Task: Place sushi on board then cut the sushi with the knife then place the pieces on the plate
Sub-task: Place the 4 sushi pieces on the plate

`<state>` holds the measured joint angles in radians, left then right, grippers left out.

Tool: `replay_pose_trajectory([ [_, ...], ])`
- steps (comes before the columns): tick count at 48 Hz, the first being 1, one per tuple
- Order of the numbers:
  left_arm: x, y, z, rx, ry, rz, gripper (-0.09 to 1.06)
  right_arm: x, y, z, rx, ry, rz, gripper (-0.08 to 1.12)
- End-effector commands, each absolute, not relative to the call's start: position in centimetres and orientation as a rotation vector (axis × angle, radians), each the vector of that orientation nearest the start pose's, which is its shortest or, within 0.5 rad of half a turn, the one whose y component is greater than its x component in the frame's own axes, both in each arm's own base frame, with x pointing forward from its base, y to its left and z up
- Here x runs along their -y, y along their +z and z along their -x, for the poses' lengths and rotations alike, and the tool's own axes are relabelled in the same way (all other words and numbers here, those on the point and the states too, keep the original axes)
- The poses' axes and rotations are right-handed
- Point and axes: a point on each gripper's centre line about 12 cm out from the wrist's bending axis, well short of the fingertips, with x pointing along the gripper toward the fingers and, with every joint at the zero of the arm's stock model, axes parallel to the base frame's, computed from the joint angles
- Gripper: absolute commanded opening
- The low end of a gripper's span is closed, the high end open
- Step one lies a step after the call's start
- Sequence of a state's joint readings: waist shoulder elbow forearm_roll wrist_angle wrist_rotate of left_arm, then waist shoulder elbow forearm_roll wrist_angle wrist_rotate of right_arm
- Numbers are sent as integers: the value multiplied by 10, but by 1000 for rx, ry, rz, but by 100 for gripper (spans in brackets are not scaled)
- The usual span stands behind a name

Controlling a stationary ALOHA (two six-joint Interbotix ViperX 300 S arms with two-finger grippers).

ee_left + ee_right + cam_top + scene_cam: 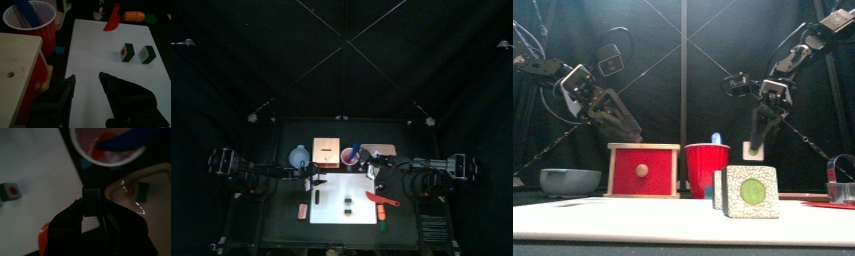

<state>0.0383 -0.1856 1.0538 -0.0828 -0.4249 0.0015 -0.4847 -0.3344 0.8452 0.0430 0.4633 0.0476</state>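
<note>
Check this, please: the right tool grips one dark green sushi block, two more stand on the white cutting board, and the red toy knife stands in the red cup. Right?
One thing is wrong: the knife in the red cup is the blue toy knife, as the left wrist view shows; the red toy knife lies flat outside it. The rest holds.

Both arms are chunky black jointed things, left arm (600, 105) and right arm (794, 55), thin black cables trailing along them. Jaws black inside, greyish outside, white cross-plate above.
</note>
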Motion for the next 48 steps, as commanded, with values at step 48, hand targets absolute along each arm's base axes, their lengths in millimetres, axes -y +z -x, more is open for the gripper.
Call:
replay_pose_trajectory([
  [48, -17, 163, -310, -408, 90, 74, 81, 121, 198, -265, -835, -439, -340, 83],
])
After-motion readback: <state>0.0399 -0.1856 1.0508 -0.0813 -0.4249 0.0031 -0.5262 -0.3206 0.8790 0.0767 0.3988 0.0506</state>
